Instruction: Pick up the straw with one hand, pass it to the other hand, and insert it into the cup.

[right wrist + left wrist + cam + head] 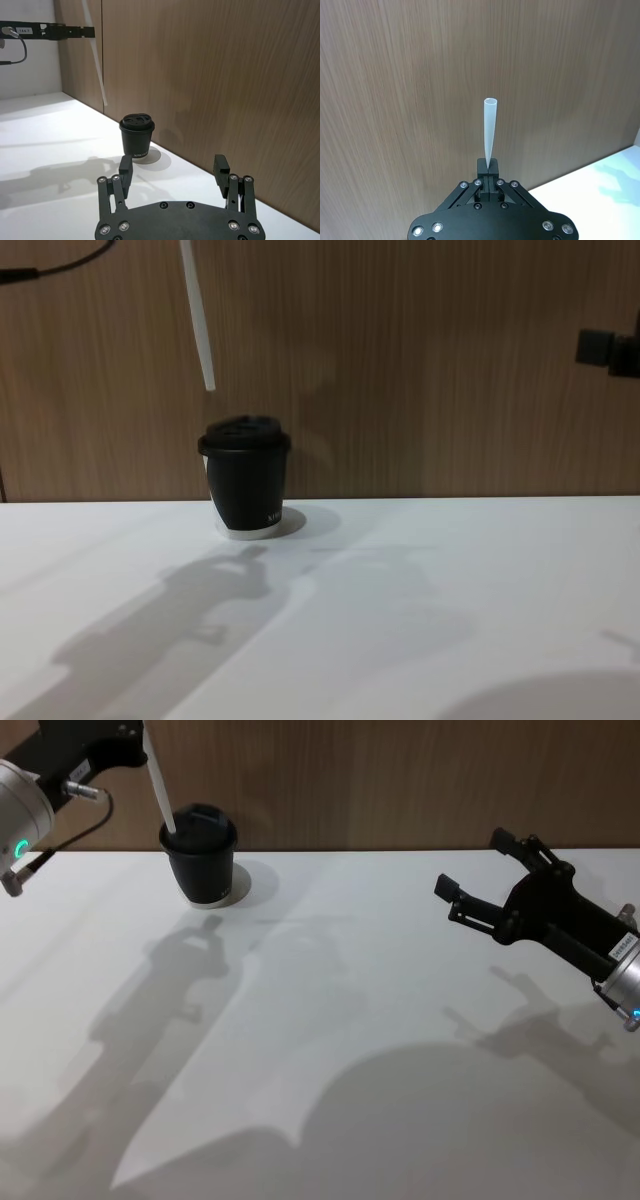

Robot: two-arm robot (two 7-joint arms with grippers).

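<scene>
**A:** Where is the straw [197,315] at this point?

**B:** The left gripper [488,169] has it, with its fingers pinched shut on the upper part. The straw hangs nearly upright over the cup [246,485], which stands at the back of the table [400,1020] near the wood-panelled wall [450,370]. From the chest camera, the lower tip is above the domed lid [137,120], not touching it and a little to the robot's left of centre.

**A:** And the right gripper [173,162]?

**B:** It hovers over the table's right side, well apart from the cup, with its fingers spread wide and nothing in them.

**A:** How will the straw handle going in?

**B:** It's light, thin and probably smooth plastic. I'd expect it to swivel or slip in a loose pinch, and to flatten or kink if squeezed hard. A high grip leaves a long free end that can wander (a lower hold would steady the tip). The cup looks light too, so a tip that misses the opening could tip it or push it along.

**A:** Can you see the hole in the lid?

**B:** Not clearly enough to say.
</scene>
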